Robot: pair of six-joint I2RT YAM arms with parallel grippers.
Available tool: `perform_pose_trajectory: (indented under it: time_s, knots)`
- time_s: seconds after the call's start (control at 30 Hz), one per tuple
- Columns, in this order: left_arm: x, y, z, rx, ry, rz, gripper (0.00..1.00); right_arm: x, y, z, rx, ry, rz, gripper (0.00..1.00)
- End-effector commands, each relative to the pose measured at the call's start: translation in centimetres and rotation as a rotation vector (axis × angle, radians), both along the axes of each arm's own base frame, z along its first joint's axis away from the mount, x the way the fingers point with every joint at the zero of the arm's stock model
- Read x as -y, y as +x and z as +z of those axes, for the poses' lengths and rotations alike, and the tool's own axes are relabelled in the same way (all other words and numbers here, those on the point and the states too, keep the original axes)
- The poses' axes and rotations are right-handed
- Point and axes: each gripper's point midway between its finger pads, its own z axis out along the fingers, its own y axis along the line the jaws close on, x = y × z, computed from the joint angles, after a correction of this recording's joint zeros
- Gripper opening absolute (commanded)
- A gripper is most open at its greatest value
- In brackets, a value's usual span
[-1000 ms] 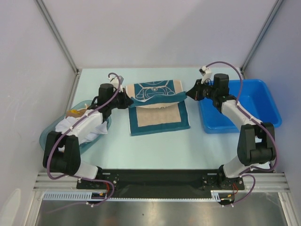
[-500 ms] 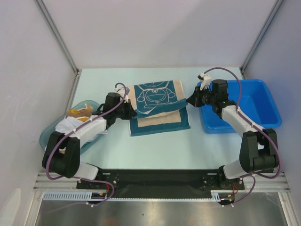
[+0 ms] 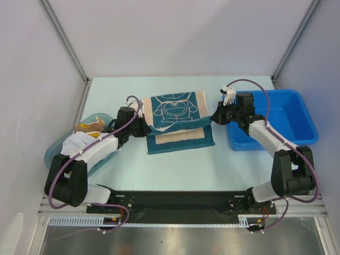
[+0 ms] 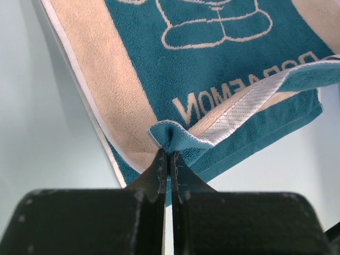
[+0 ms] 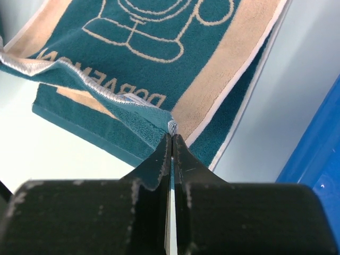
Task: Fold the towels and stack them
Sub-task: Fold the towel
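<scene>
A teal and beige towel [image 3: 178, 119] with a cartoon figure lies mid-table, its far half folded over toward the near half. My left gripper [image 3: 144, 128] is shut on the towel's left corner [image 4: 169, 135]. My right gripper [image 3: 212, 118] is shut on its right corner [image 5: 171, 127]. Both corners are held just above the lower layer, short of its near edge. More towels, white [image 3: 85, 144] and orange [image 3: 87, 127], lie bunched in the teal tub [image 3: 56, 151] at the left.
A blue plastic bin [image 3: 281, 119] stands at the right, close beside my right arm. Grey walls enclose the table on three sides.
Both grippers have moved toward the near edge with the towel's corners, drawing the folded half further over the lower half and flattening it.
</scene>
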Motion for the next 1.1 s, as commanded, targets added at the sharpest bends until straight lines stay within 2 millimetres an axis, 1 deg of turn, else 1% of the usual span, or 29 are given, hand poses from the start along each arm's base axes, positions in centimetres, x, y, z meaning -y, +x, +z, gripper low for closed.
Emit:
perform_pose_trajectory:
  time_s: [0.0, 0.07, 0.1, 0.17, 0.2, 0.23, 0.27, 0.3, 0.33, 0.37, 0.4, 0.43, 0.53, 0.6, 0.63, 0.67, 0.7, 0.73, 0.77, 0.8, 0.83, 0.87, 0.93, 0.97, 1.0, 1.03, 1.07]
  knots:
    - [-0.1, -0.9, 0.1, -0.007, -0.007, 0.018, 0.0, -0.1, -0.6, 0.9, 0.033, -0.035, -0.002, 0.0]
    - [0.1, -1.2, -0.1, -0.017, -0.012, 0.014, 0.0, 0.0, -0.8, 0.8, 0.033, -0.05, -0.014, 0.0]
    - [0.2, -1.5, -0.4, -0.031, -0.013, 0.015, 0.0, 0.1, -1.0, 0.4, 0.039, -0.072, -0.005, 0.0]
    - [0.2, -2.0, -0.7, -0.049, -0.01, 0.014, 0.01, 0.2, -1.2, 0.2, 0.042, -0.101, -0.018, 0.01]
    - [0.3, -2.2, -0.8, -0.061, -0.008, 0.018, 0.06, 0.3, -1.2, 0.4, 0.045, -0.115, -0.025, 0.04]
    - [0.1, -2.3, -0.8, -0.064, -0.003, 0.025, 0.14, 0.4, -1.5, 0.3, 0.031, -0.129, -0.029, 0.08]
    - [-0.1, -2.8, -0.9, -0.079, 0.004, 0.027, 0.29, 0.4, -1.6, 0.8, 0.044, -0.139, -0.036, 0.1]
    - [-0.1, -2.8, -0.3, -0.069, 0.002, 0.032, 0.38, 0.6, -1.8, 1.3, 0.044, -0.147, -0.042, 0.14]
    - [-0.2, -2.8, 0.0, -0.067, 0.003, 0.037, 0.45, 0.7, -1.9, 1.7, 0.051, -0.15, -0.047, 0.23]
    - [-0.1, -3.1, 0.2, -0.075, 0.001, 0.032, 0.5, 0.9, -2.0, 2.1, 0.056, -0.157, -0.06, 0.24]
    - [0.0, -3.1, 1.2, -0.054, -0.012, 0.025, 0.51, 1.1, -2.0, 3.1, 0.08, -0.156, -0.071, 0.25]
    - [0.2, -3.2, 1.6, -0.049, -0.02, 0.02, 0.53, 1.3, -1.9, 4.0, 0.083, -0.154, -0.088, 0.27]
    - [0.5, -3.5, 2.8, -0.027, -0.047, 0.013, 0.55, 0.9, -1.7, 6.0, 0.097, -0.142, -0.1, 0.29]
    - [0.7, -3.3, 3.0, -0.018, -0.049, 0.011, 0.56, 0.1, -1.6, 6.3, 0.099, -0.149, -0.087, 0.29]
    - [0.7, -3.2, 2.5, -0.034, -0.037, 0.016, 0.56, -0.5, -1.3, 5.9, 0.082, -0.143, -0.092, 0.29]
    - [0.6, -3.1, 2.1, -0.045, -0.024, 0.022, 0.58, -0.6, -0.8, 6.1, 0.093, -0.159, -0.108, 0.29]
    - [-0.1, -2.4, 2.0, -0.037, 0.016, 0.056, 0.59, -1.8, -0.6, 6.0, 0.103, -0.161, -0.09, 0.3]
    - [-0.5, -2.0, 1.7, -0.046, 0.042, 0.08, 0.59, -2.3, -0.1, 4.8, 0.082, -0.177, -0.081, 0.3]
    - [-1.2, -1.7, 0.5, -0.081, 0.092, 0.1, 0.61, -3.2, 0.8, 5.5, 0.101, -0.174, -0.063, 0.3]
    - [-1.3, -0.5, 1.3, -0.058, 0.106, 0.119, 0.62, -4.1, 1.2, 5.2, 0.095, -0.177, -0.049, 0.3]
    - [-1.2, 0.1, 1.4, -0.056, 0.111, 0.12, 0.64, -4.5, 1.9, 4.9, 0.088, -0.186, -0.047, 0.29]
    - [-0.9, 1.3, 1.4, -0.064, 0.121, 0.119, 0.64, -5.1, 3.6, 4.2, 0.073, -0.205, -0.059, 0.29]
    - [-0.5, 2.3, 1.2, -0.084, 0.134, 0.102, 0.65, -5.9, 4.7, 3.0, 0.041, -0.23, -0.055, 0.29]
    - [-0.2, 3.1, 0.6, -0.11, 0.157, 0.088, 0.65, -6.2, 5.5, 0.8, 0.001, -0.266, -0.055, 0.29]
    - [-0.1, 3.4, 0.1, -0.128, 0.172, 0.084, 0.65, -6.5, 6.1, 0.7, -0.01, -0.278, -0.057, 0.29]
    - [-0.2, 3.7, -0.4, -0.147, 0.187, 0.086, 0.65, -6.8, 6.5, 0.0, -0.024, -0.29, -0.055, 0.29]
    - [-0.2, 4.2, -0.4, -0.159, 0.19, 0.083, 0.65, -6.7, 7.0, -2.1, -0.049, -0.329, -0.049, 0.29]
